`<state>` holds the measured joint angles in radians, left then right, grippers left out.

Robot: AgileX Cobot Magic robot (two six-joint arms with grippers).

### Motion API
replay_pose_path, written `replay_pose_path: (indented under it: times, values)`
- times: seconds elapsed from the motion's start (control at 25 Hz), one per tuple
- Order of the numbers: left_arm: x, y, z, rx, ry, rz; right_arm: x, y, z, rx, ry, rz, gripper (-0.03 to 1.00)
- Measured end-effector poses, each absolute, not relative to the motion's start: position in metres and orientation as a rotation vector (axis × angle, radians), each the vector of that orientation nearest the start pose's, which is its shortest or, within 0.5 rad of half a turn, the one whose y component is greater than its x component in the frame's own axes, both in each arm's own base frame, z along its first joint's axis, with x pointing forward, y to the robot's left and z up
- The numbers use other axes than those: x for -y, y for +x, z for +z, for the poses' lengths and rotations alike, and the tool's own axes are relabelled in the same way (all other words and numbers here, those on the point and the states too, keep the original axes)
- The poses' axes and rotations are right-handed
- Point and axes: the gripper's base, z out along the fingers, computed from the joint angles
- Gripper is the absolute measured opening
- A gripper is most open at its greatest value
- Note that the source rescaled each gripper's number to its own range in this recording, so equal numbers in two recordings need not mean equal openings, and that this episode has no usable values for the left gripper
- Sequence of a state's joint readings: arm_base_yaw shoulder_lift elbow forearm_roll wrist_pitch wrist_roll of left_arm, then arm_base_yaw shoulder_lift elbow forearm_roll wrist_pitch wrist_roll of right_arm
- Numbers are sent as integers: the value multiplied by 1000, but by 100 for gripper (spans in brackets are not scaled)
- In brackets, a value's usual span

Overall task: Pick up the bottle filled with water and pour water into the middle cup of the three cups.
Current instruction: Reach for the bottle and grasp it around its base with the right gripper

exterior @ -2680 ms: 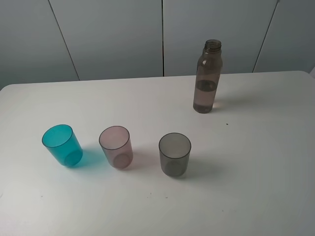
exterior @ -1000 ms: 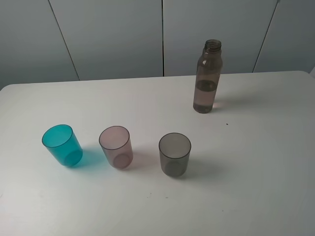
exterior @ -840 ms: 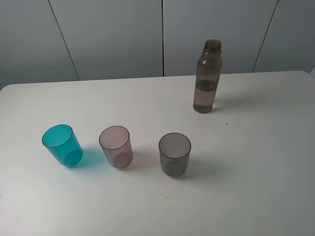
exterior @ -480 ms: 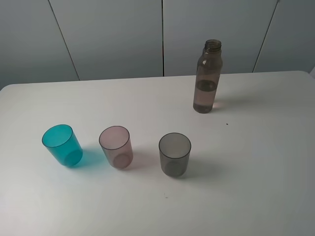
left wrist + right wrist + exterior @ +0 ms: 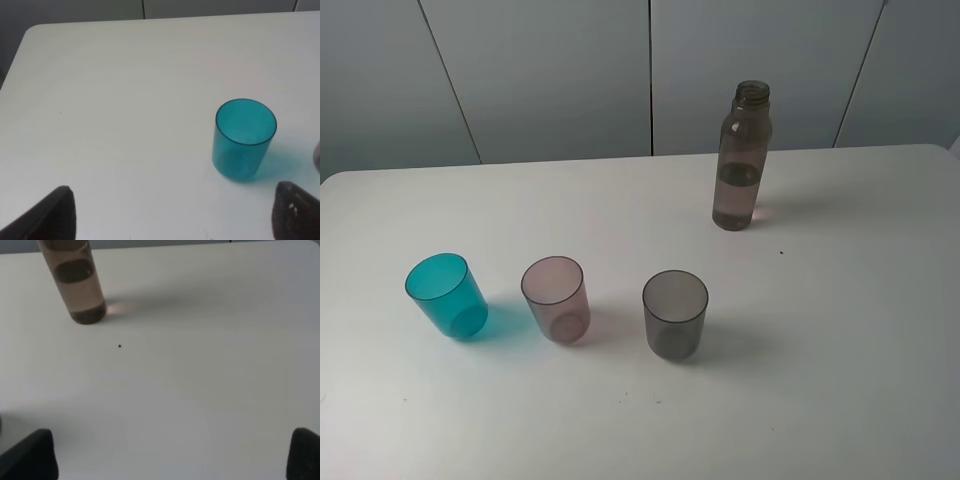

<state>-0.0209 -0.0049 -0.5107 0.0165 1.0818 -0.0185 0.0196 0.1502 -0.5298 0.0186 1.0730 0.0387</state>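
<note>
Standing upright, the bottle [image 5: 740, 170] is ungripped, with left claw [image 5: 175, 215] and right claw [image 5: 167, 455] both spread wide.

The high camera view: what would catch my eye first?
The teal-blue cup, the one bright colour, stands at the left end of a row with the pale pink middle cup and a smoky grey cup on the white table. Behind them to the right, the tall uncapped bottle stands alone, part-filled with water.

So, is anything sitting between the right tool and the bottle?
Nothing visible. In the right wrist view only bare white table and a tiny dark speck lie between the open right tool and the bottle, which stands upright by itself.
</note>
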Motion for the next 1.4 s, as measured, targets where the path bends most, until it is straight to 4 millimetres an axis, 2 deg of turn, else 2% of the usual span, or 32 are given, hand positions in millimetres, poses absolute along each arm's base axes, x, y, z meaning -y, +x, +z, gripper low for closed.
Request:
replay_pose_path:
  times: [0.28,0.52,0.64,0.84,1.0,1.16,1.4]
  values:
    - [-1,-8,279,-2050,-3,-7,-3,76,328,-2113,25,57,98]
    - [-1,-8,279,-2050,-3,-7,-5,135,329,-2067,39,80,98]
    - [-1,-8,279,-2050,-3,-7,-13,160,317,-2118,-10,104,98]
    - [-1,-8,279,-2050,-3,-7,-49,192,292,-2194,-196,192,98]
    - [-1,-8,279,-2050,-3,-7,-74,214,274,-2187,-288,234,98]
    - [-1,-8,279,-2050,-3,-7,-95,236,248,-2194,-357,252,98]
    - [-1,-8,279,-2050,-3,-7,-117,259,211,-2194,-406,264,98]
